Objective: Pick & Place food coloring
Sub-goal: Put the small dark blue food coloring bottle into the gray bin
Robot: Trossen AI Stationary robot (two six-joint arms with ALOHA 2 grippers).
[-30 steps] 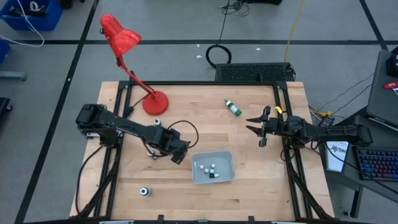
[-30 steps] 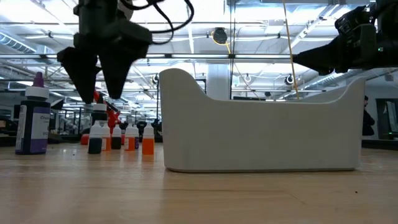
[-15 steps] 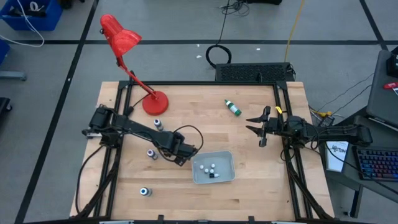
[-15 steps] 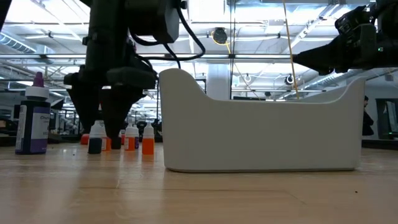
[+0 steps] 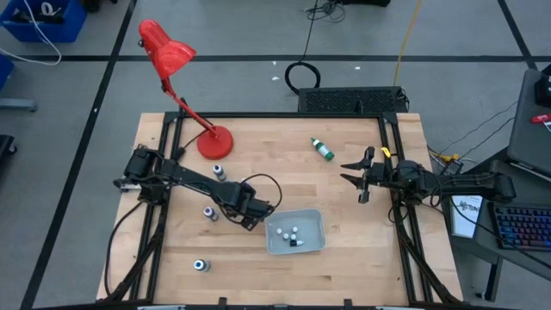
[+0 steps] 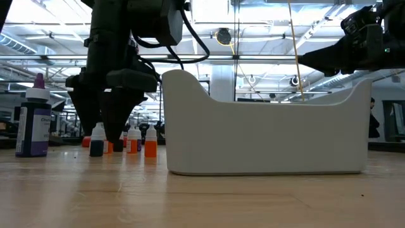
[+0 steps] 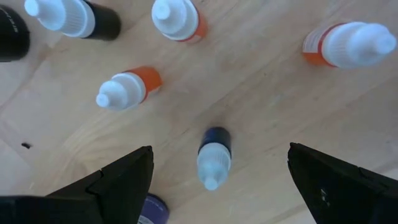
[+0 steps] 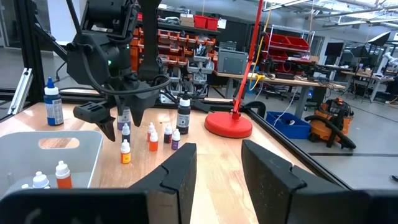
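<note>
Directly beneath the left claw (image 7: pixel 217 171), between its spread, released fingers, stands a dark-bodied food coloring vial (image 7: pixel 213 157), upright on the worktop (image 7: pixel 267 106), its long axis running straight up toward the claw. Other vials (image 7: pixel 127 88) stand just beyond it. That arm is clearly nearer; the right claw (image 5: pixel 360 177) waits well apart, fingers released and grasping nothing.

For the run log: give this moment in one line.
left gripper: open, over small bottles | right gripper: open, waiting | tray: holds bottles
</note>
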